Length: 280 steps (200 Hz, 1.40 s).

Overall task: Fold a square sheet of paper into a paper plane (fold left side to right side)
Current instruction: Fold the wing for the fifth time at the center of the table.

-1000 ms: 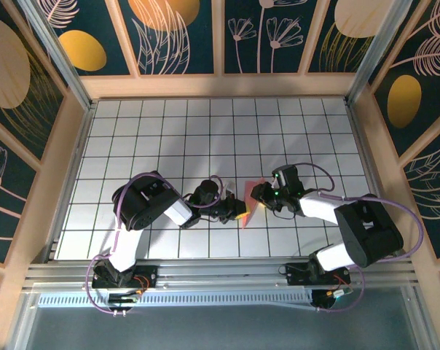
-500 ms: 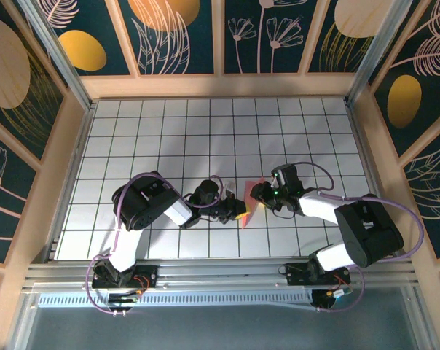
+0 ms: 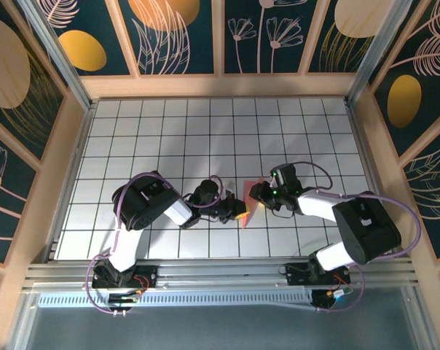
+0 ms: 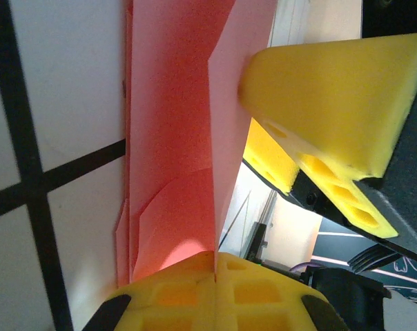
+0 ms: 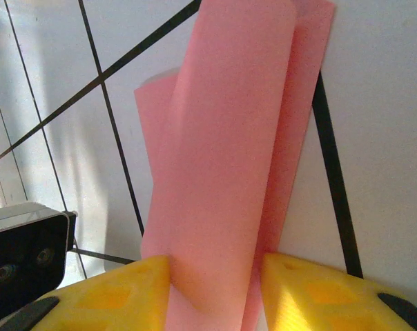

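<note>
I am working the fold of the left side over to the right; the paper (image 3: 249,198) is sitting on the table (image 3: 169,131) just ahead of the arm bases, between the two grippers. The left gripper (image 3: 233,211) is clamped on the paper's near edge, its pads pressed together with the sheet running into the seam. The right gripper (image 3: 258,194) is at the raised flap, both pads on its outer side, with the jaws a little apart.

To do this well, I am thinking the left should be anchoring the layers flat while the right is carrying the flap across; edges should be meeting before any pressing, and the crease should be run from the held end outward, or the layers may be skewing.

The left wrist view is giving me the left gripper (image 4: 214,276) biting the edge, the layered creases below, and a right finger (image 4: 333,89) touching the flap's far face. The right wrist view is giving me the right gripper (image 5: 215,283) and the flap bowing, not yet flat. The top view is giving me the placement on the grid.
</note>
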{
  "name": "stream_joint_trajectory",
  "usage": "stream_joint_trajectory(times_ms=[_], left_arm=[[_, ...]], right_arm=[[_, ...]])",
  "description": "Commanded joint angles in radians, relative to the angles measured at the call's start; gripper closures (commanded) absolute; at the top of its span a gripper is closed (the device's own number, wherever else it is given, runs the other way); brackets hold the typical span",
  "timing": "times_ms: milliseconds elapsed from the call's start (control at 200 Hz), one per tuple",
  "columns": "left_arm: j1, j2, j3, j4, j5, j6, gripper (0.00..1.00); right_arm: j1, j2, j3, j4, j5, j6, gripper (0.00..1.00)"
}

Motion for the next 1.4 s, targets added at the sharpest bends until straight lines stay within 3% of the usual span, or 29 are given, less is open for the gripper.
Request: stream_joint_trajectory(times_ms=[0, 330, 776, 1141, 1396], left_arm=[[0.007, 0.007, 0.012, 0.014, 0.013, -0.003, 0.97], [0.007, -0.025, 0.005, 0.001, 0.008, 0.008, 0.86], [0.047, -0.12, -0.005, -0.144, -0.023, 0.088, 0.68], [0.049, -0.089, 0.054, -0.243, -0.036, 0.136, 0.66], [0.049, -0.063, 0.089, -0.266, -0.045, 0.144, 0.7]], right_arm=[[0.02, 0.043, 0.019, 0.004, 0.014, -0.001, 0.59], [0.038, 0.153, 0.06, -0.084, 0.039, -0.033, 0.61], [0.04, 0.151, 0.061, -0.081, 0.047, -0.038, 0.61], [0.042, 0.155, 0.061, -0.072, 0.042, -0.037, 0.61], [0.043, 0.156, 0.062, -0.072, 0.04, -0.039, 0.61]])
